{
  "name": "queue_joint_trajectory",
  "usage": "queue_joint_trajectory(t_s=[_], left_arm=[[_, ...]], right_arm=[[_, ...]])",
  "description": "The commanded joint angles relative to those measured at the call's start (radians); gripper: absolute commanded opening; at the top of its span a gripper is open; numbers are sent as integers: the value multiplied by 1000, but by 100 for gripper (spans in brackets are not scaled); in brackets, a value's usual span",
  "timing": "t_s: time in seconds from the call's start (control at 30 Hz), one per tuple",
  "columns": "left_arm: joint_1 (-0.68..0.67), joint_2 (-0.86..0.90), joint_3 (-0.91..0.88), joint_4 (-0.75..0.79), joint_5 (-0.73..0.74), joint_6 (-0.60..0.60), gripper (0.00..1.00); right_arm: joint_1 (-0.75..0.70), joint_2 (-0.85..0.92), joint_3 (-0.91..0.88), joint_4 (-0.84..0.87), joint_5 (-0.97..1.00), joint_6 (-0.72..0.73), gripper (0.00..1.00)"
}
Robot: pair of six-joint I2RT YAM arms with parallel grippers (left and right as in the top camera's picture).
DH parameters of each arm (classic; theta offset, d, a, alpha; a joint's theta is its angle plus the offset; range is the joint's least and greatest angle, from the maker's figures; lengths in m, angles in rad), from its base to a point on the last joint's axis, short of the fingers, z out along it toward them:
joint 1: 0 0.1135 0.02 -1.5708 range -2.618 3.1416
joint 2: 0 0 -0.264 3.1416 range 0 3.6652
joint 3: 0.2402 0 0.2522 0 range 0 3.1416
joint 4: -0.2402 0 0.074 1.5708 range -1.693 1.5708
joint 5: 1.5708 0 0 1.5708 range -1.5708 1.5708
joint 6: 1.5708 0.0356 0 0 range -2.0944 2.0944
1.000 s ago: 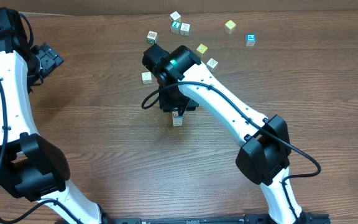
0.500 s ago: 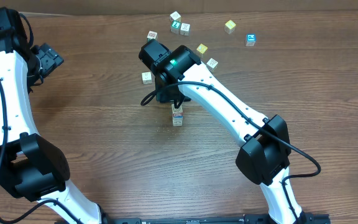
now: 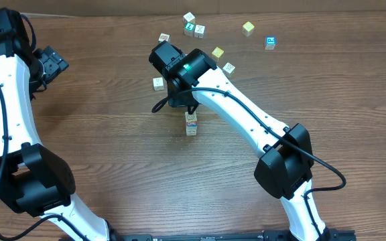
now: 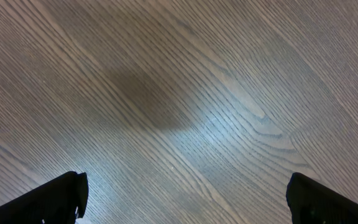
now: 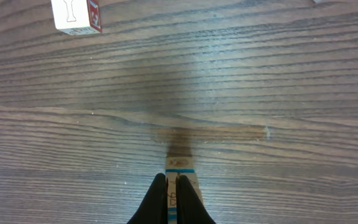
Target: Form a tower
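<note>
Two hidden parts: the right gripper (image 5: 170, 185) runs off the bottom edge of the right wrist view at its finger bases. From overhead the wrist body covers all but its fingertips.
Right gripper state: black fingers (image 5: 157, 202) drawn together with only a thin slit between them, nothing clamped.
Tower: one-cube-wide column of small pale wooden letter cubes (image 3: 191, 124), upright at mid-table. In the overhead view it sits just on the near side of the right wrist and apart from it. Cube count not readable.
Tower at the wrist: only a pale top with a teal stripe shows behind the fingertips. Cannot tell whether they touch.
Left gripper: (image 4: 185, 202) black fingertips (image 4: 61, 196) clipped at the bottom corners and spread wide, holding nothing. Below it is the bare brown wood-grain table (image 4: 185, 93). It sits far left, well apart from the tower.
Nearest loose cube: white wooden cube with a red side (image 5: 75, 15), cut by the top edge.
Far loose cubes: scattered pale wooden cubes (image 3: 199, 30) lie beyond the right arm, some yellow, green or blue on top. Letters too small to read.
</note>
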Motion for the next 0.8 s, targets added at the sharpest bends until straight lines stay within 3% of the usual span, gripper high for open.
queue_joint_trajectory(t_s=[0.0, 0.77], left_arm=[[-5, -2, 1, 1, -5, 5, 99], [-5, -2, 1, 1, -5, 5, 100]], right_arm=[[-1, 5, -5, -15, 16, 3, 4], [-1, 5, -5, -85, -26, 3, 7]])
